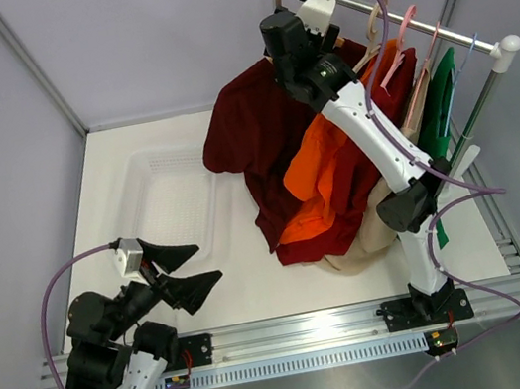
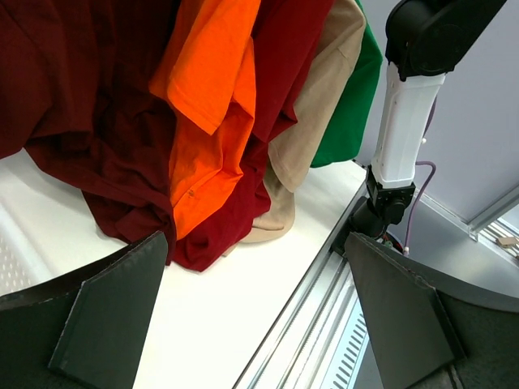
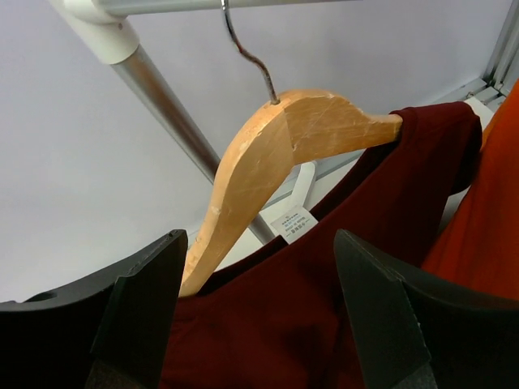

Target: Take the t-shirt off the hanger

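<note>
Fabric of the maroon t-shirt is judged soft, light and limp. It hangs on the wooden hanger at upper centre of the right wrist view. Recommended hold: the shoulder seam beside the hanger end. The right claw gapes wide below the hanger, empty. The left claw, at lower left of the top view, is likewise spread and empty.

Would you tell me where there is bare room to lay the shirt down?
The white basket left of the maroon shirt is bare, as is the table between the left gripper and that shirt. Under the rail it is crowded.
</note>
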